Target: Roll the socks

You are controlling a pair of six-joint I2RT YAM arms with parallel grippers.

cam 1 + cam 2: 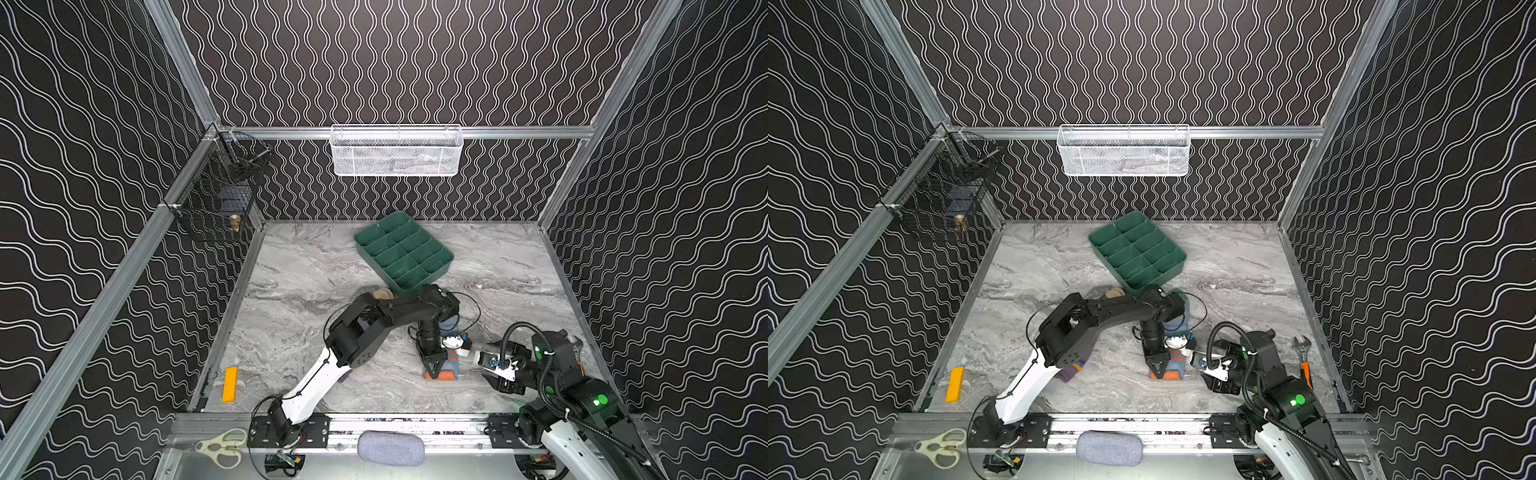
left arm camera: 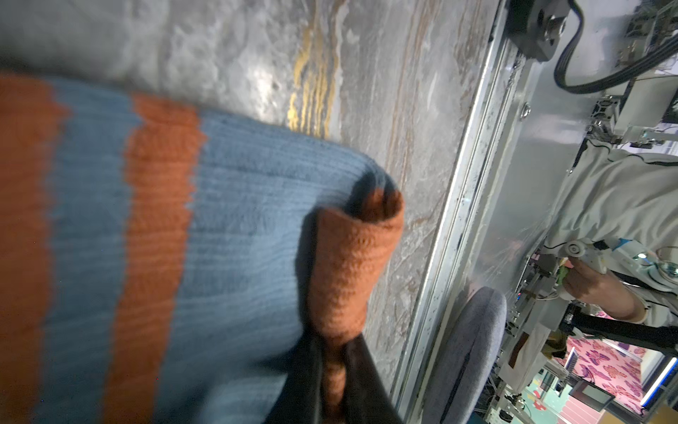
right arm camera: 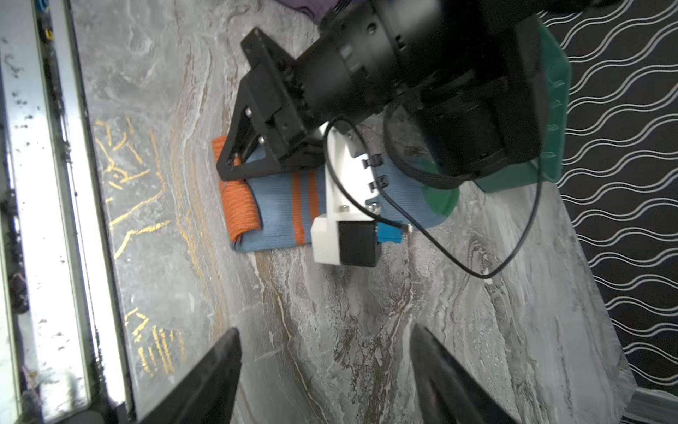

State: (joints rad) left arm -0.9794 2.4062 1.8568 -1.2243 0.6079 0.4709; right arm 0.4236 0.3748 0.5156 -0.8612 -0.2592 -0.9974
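The light blue sock (image 1: 452, 366) (image 1: 1177, 363) (image 3: 279, 209) lies flat near the table's front, with orange stripes, a green toe and its orange cuff (image 2: 348, 264) folded over. My left gripper (image 1: 432, 372) (image 1: 1158, 372) (image 2: 332, 370) (image 3: 224, 171) points down and is shut on that cuff. My right gripper (image 1: 484, 360) (image 3: 324, 330) is open over bare table just right of the sock, holding nothing. The purple sock (image 1: 1073, 372) is mostly hidden under the left arm; its tan toe (image 1: 382, 294) peeks out behind the arm.
A green divider tray (image 1: 361, 241) sits behind the socks. A yellow block (image 1: 230, 384) lies front left and a wrench (image 1: 1302, 353) front right. Scissors (image 1: 220, 449) and a grey pad (image 1: 390, 448) rest on the front rail. Wire baskets (image 1: 395, 149) hang on the walls.
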